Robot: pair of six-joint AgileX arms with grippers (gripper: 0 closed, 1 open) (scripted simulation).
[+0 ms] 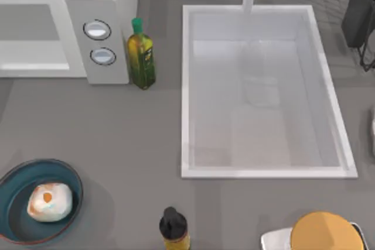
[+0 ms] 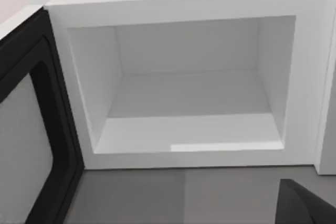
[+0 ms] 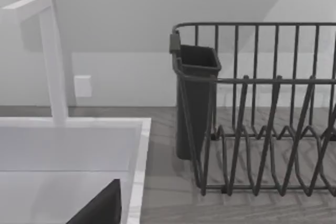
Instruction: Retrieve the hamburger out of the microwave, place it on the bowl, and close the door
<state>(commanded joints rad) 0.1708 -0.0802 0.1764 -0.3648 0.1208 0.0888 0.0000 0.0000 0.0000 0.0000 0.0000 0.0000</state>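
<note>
On a grey counter with a sink (image 1: 263, 92), the hamburger (image 1: 50, 202) sits in the bowl (image 1: 14, 182) while the microwave (image 2: 184, 3) door (image 2: 31, 129) hangs open; gripper states cannot be told.

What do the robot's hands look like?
Little of them shows. The left gripper is a dark, almost black wedge with a smooth matte surface. The right gripper is a similar dark charcoal slanted shape. No cables or markings can be seen.
</note>
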